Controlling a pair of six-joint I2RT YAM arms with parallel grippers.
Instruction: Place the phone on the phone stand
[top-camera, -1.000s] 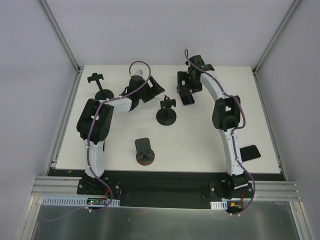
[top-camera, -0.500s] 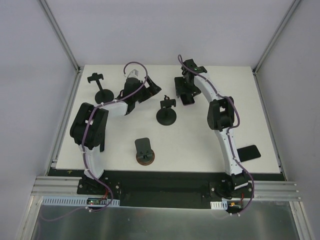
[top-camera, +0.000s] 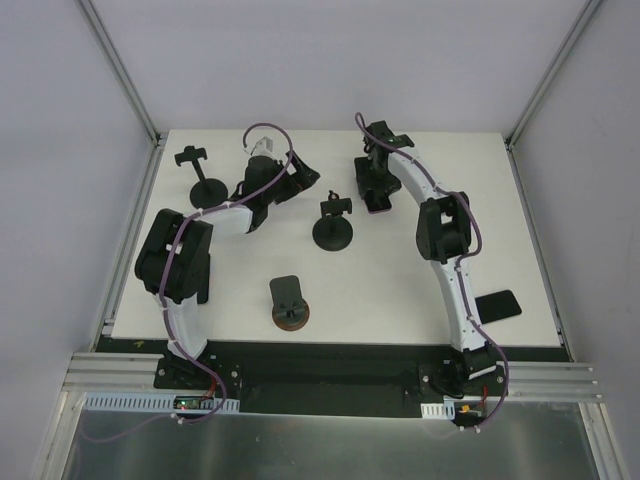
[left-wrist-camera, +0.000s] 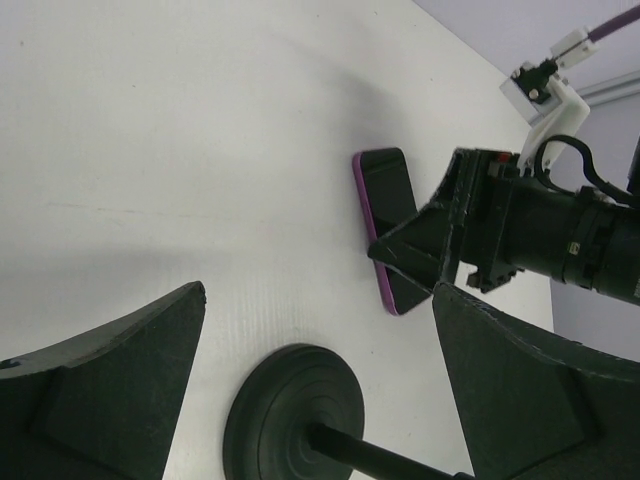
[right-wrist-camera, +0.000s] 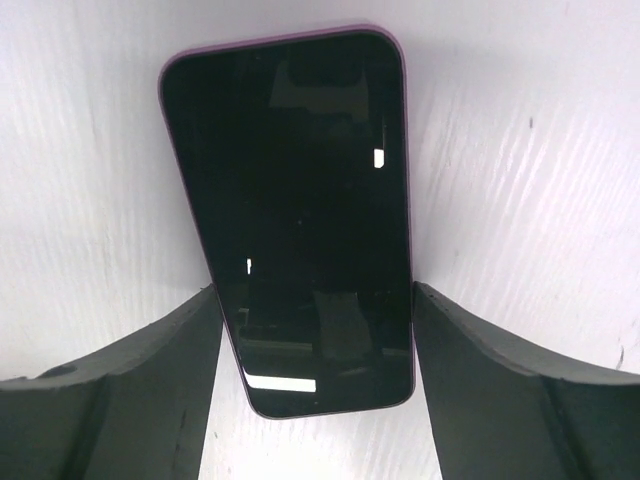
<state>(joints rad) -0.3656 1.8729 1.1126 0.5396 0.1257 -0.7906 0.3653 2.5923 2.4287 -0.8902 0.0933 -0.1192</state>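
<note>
Here, right jaws straddle the flat phone (right-wrist-camera: 300, 230) — whether gripping, I cannot tell; left jaws gape wide, empty.

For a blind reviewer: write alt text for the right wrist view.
A dark-screened phone with a purple rim lies flat, screen up, on the white table. The right gripper straddles the end nearest the camera, one black finger close beside each long edge; whether they touch it cannot be told.

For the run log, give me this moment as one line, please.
phone flat on table | right gripper astride phone, contact unclear | left gripper open by stand | phone not on stand
</note>
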